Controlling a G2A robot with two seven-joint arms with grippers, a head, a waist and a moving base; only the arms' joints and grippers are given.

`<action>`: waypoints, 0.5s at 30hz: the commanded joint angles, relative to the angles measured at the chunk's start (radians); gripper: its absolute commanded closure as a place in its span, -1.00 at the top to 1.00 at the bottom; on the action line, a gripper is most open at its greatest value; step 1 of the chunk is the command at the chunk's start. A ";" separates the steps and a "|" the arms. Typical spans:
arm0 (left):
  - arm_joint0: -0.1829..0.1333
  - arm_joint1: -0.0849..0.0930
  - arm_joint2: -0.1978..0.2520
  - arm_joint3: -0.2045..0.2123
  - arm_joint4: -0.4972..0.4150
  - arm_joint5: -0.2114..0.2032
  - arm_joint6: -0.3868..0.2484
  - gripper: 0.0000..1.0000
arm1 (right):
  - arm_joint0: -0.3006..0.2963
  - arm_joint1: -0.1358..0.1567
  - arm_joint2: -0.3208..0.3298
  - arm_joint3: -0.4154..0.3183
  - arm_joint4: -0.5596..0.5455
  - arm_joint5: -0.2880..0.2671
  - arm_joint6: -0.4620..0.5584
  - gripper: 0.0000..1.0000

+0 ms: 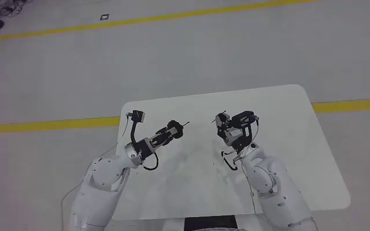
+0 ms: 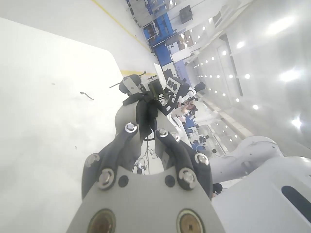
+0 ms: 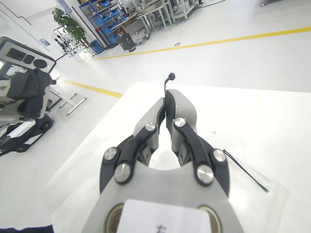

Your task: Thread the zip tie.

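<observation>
Right hand (image 3: 166,99): fingers pressed together on the zip tie (image 3: 171,76). The tie's square head end stands just clear of the fingertips, upright, with nothing passed through it. A thin black strand (image 3: 245,170) runs out from beside this hand, over the table (image 3: 243,122); I cannot tell whether it is the tail of the same tie. Left hand (image 1: 176,128): held above the table, fingers drawn in on a thin black strip (image 1: 185,123) that pokes out past the tips toward the right hand. In its own wrist view the grip point is a dark mass and the strip cannot be traced; I cannot tell whether the strip is the other end of the same tie or a separate one. From above, the two hands face each other, near but apart, with a gap of bare table between the tips. A small black scrap (image 2: 86,95) lies loose on the table, well apart from both hands. Progress, as a judgement: pick-up done, both ends in grip and roughly aimed at each other, threading itself not begun. No closed loop shows. Remaining: close the gap, line the strip's tip up with the head's slot, feed it in and pull it through.
</observation>
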 commanded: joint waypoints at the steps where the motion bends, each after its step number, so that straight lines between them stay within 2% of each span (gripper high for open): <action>1: 0.000 0.000 0.001 0.001 0.004 0.001 -0.001 -1.00 | 0.000 0.000 0.000 0.000 0.000 0.000 0.000 -1.00; 5: 0.000 0.000 0.001 0.001 0.004 0.001 -0.001 -1.00 | 0.002 0.001 -0.001 -0.009 -0.002 -0.004 -0.014 -1.00; 10: 0.000 0.000 0.001 0.001 0.004 0.001 -0.001 -1.00 | -0.024 0.016 0.012 -0.060 -0.075 -0.086 -0.137 -1.00; 15: 0.000 0.000 0.001 0.001 0.004 0.001 -0.001 -1.00 | -0.053 0.036 0.001 -0.098 -0.098 -0.092 -0.192 -1.00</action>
